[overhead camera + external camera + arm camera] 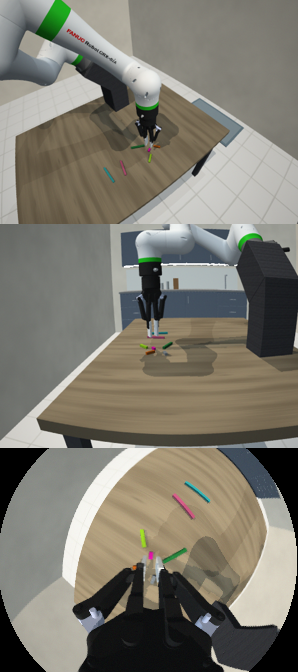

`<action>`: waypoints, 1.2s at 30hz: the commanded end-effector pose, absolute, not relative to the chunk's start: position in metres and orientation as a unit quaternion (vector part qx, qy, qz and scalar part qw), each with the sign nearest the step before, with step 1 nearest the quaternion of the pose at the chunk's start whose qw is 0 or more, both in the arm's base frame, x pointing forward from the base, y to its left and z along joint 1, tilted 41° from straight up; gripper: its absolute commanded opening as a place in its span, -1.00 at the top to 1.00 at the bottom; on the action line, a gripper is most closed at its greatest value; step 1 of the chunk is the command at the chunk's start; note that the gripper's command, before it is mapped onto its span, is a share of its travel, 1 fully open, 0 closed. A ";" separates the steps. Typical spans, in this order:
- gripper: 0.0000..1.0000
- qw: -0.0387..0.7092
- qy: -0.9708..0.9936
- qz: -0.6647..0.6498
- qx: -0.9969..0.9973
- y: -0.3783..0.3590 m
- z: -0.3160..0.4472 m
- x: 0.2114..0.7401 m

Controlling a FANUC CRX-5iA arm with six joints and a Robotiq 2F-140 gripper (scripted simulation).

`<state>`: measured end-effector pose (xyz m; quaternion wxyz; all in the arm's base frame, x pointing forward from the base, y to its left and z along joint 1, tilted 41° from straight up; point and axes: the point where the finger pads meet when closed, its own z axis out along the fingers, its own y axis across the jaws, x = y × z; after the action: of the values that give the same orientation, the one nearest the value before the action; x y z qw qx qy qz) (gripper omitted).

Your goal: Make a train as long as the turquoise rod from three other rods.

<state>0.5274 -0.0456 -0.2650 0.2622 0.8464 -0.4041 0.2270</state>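
We hold jaws (148,146) (153,336) empty, slightly apart above desk (70,196) (168,397) (110,523), likely narrowed for crowded rods. Magenta rod (149,149) (153,348) (151,555) lies between lime rod (150,158) (143,346) (143,538) and grey rod (165,353) (153,579), unjoined; these three should match turquoise rod (109,175) (159,333) (197,492).

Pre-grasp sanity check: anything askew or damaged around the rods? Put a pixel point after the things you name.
Nothing stands out. The rods lie scattered at mixed angles, as expected before a train is built, with no visible damage. The grey one (165,353) (153,579) is partly hidden in the wrist view.

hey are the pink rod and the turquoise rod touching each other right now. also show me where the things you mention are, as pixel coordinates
Apart: the top view shows wood between the pink rod (123,168) (159,337) (183,506) and turquoise rod (108,175) (162,333) (197,492).
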 end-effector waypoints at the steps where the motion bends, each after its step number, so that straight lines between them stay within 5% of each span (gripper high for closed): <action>1: 0.71 0.262 -0.404 0.227 0.846 -0.047 -0.267 0.528; 36: 0.71 0.262 -0.404 0.227 0.846 -0.071 -0.295 0.535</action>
<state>0.5345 -0.0707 -0.2954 0.2621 0.8464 -0.4041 0.2271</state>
